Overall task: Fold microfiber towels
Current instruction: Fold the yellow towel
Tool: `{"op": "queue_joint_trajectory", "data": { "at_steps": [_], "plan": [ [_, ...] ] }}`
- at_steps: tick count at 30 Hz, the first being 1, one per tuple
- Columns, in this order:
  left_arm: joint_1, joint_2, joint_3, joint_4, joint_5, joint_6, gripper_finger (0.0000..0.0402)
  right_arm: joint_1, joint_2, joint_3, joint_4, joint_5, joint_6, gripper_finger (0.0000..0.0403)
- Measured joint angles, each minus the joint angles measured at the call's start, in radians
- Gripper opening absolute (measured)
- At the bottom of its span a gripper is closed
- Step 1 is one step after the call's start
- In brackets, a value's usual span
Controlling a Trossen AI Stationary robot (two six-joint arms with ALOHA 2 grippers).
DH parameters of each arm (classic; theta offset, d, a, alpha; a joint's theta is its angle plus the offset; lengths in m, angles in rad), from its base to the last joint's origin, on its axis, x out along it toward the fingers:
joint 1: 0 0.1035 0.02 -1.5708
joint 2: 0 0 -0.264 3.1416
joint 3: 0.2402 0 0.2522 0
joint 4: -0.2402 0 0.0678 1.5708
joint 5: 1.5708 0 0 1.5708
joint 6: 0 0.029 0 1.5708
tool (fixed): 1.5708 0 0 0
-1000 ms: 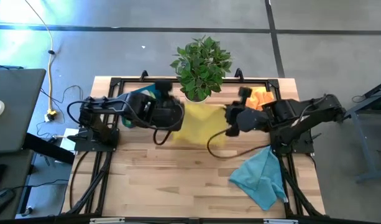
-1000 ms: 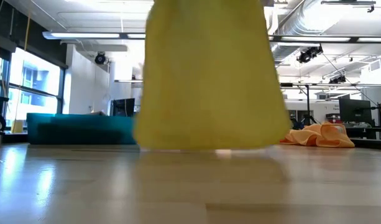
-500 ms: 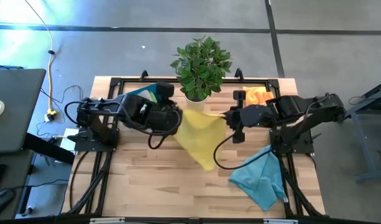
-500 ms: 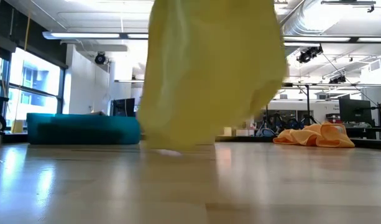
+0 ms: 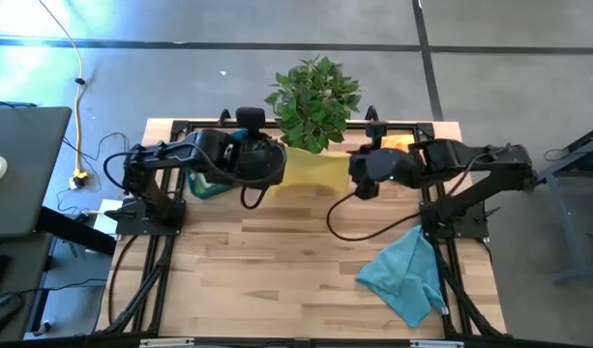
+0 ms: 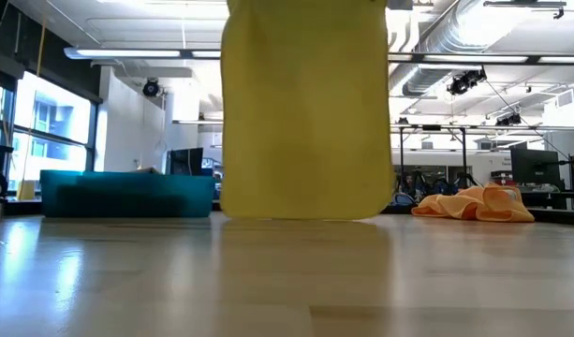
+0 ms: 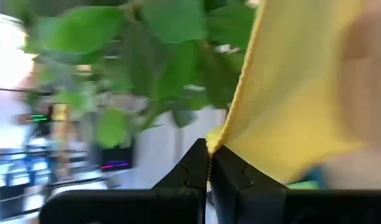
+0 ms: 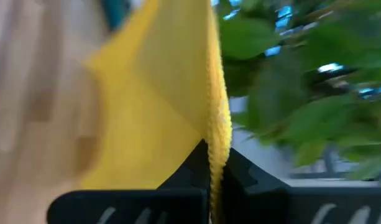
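Compared with half a second earlier, the yellow towel (image 5: 311, 170) is stretched flat and hung square between the left pincer (image 7: 208, 151) and right pincer (image 8: 214, 148), each clamped on an upper corner, at the worktop's (image 5: 277, 271) far side beside the plant (image 5: 313, 104). Only the low view shows its hem just above the wood

Held towel (image 5: 311, 172) hangs between left gripper (image 5: 274, 166) and right gripper (image 5: 359, 172), lower edge at the table (image 5: 277, 280), just before the potted plant (image 5: 313, 104). 1 towel (image 5: 404, 275) lies front right; another (image 5: 402, 147) lies rear right.
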Motion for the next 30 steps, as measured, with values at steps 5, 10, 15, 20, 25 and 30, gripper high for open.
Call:
{"op": "queue_joint_trajectory", "data": {
  "at_steps": [5, 10, 15, 20, 25, 30],
  "plan": [
    [-0.016, 0.0, -0.047, 0.002, 0.299, -0.181, 0.0, 0.024, 0.06, -0.002, -0.152, -0.097, 0.157, 0.0],
    [-0.063, 0.0, -0.194, 0.001, 0.48, -0.342, 0.0, 0.064, 0.158, -0.002, -0.239, -0.277, 0.318, 0.0],
    [-0.135, 0.0, -0.372, 0.029, 0.578, -0.439, 0.0, 0.121, 0.247, -0.002, -0.186, -0.429, 0.365, 0.0],
    [-0.202, 0.001, -0.497, 0.086, 0.6, -0.525, 0.0, 0.172, 0.296, -0.048, -0.087, -0.51, 0.438, 0.0],
    [-0.272, 0.0, -0.587, 0.217, 0.687, -0.583, 0.0, 0.238, 0.297, -0.204, 0.117, -0.573, 0.571, 0.0],
    [-0.338, 0.001, -0.651, 0.359, 0.791, -0.624, 0.0, 0.296, 0.298, -0.317, 0.367, -0.656, 0.677, 0.0]
  ]
}}
